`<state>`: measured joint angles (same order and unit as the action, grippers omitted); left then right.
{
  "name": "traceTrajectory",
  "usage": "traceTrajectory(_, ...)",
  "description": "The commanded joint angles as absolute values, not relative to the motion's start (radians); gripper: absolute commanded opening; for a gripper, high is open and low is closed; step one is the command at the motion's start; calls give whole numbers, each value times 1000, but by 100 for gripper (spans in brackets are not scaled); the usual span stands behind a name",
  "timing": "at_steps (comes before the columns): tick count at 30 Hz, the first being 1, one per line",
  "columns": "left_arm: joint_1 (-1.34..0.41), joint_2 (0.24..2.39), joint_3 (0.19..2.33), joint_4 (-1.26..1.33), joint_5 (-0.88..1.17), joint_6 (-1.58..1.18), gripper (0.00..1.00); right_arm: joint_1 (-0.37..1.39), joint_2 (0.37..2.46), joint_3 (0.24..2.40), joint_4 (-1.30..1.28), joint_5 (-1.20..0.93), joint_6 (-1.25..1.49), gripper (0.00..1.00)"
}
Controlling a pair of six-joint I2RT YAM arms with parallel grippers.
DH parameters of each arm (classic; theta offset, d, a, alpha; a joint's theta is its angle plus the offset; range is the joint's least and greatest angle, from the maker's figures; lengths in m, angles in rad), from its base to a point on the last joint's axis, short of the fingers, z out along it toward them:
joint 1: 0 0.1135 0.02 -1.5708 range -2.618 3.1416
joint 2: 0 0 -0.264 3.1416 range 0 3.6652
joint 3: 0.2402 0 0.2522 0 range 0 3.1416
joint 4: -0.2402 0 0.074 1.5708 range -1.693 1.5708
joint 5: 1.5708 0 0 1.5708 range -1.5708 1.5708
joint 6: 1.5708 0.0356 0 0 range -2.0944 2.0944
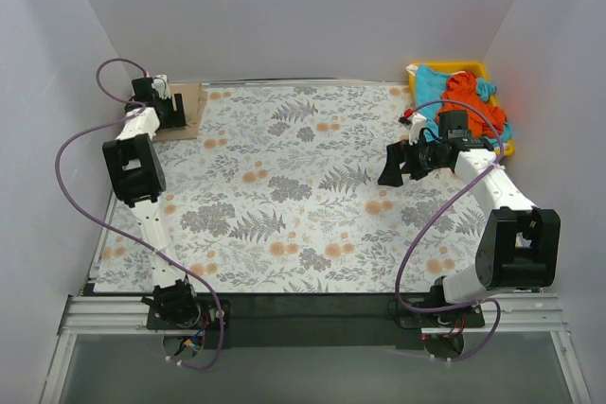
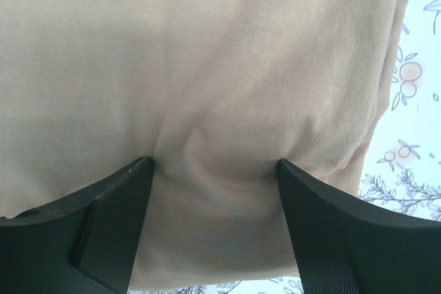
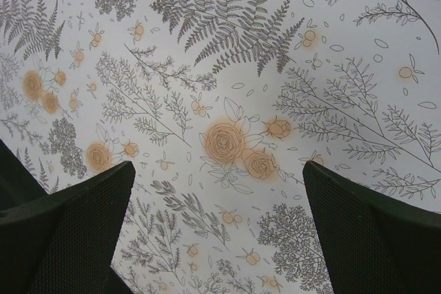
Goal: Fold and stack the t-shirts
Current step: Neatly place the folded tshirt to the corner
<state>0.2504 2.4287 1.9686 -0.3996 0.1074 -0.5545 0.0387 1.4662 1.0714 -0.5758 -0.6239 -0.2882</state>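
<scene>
The tan-beige soft fabric t-shirt lies folded flat at the far left corner of the table, on the white cloth printed with grey ferns and orange flowers that covers the table. The left arm is stretched out to this corner, and the left gripper is down on the shirt. In the left wrist view its two black fingers stand apart, their tips touch the tan fabric, and a small soft wrinkle is gathered between them; the fabric is not pinched. The right edge of the folded shirt shows in this view, with the printed cloth beside it. The orange-red fabric t-shirt and the turquoise-blue fabric t-shirt are both crumpled in the yellow plastic tray at the far right corner, the orange-red one partly on top of the turquoise-blue one. They are well apart from the tan-beige shirt. The right gripper is over the right part of the table, near the tray but not touching it. Its jaws are spread wide with nothing between them, and the right wrist view shows only the printed cloth under the fingers.
</scene>
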Motion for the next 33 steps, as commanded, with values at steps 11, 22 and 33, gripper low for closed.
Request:
traceTrajectory(11, 275, 2367, 2038, -600, 192, -546, 83, 34, 1436, 1144, -578, -644, -276, 98)
traceTrajectory(22, 242, 2119, 2028, -635, 284, -468, 90, 34, 1353, 1178, -584, -654, -258, 98)
traceTrajectory(33, 46, 1732, 1774, -736, 321, -515, 98, 34, 1263, 1200, -667, -577, -282, 98)
